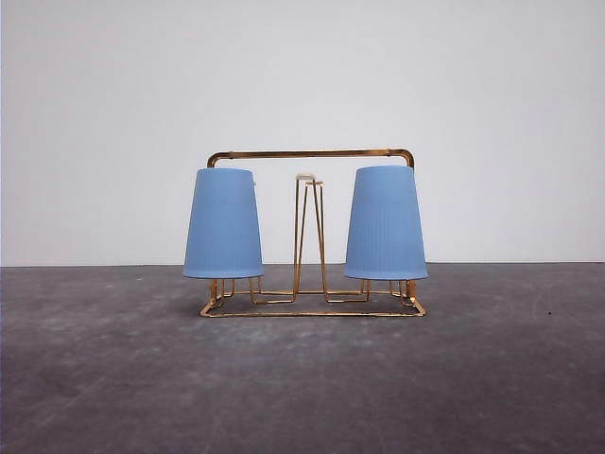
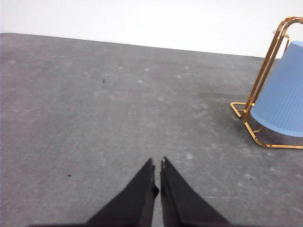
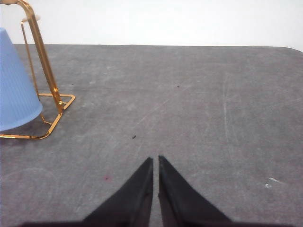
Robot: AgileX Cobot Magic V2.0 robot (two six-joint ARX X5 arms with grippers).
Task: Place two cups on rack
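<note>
Two light-blue ribbed cups hang upside down on the gold wire rack [image 1: 312, 153]: one cup [image 1: 223, 225] on its left side, the other cup [image 1: 385, 224] on its right. A bare white-tipped peg [image 1: 305, 177] stands between them. The left wrist view has the rack's end [image 2: 265, 75] and one cup [image 2: 284, 94] off to the side, well away from my left gripper [image 2: 157, 164], which is shut and holds nothing. Over bare table, my right gripper [image 3: 155, 160] is shut and holds nothing too, apart from the rack's other end [image 3: 45, 66] and its cup [image 3: 14, 87].
The rack stands on a dark grey table [image 1: 302, 378] near its far edge, against a white wall [image 1: 302, 76]. Open tabletop lies in front of the rack and to both sides.
</note>
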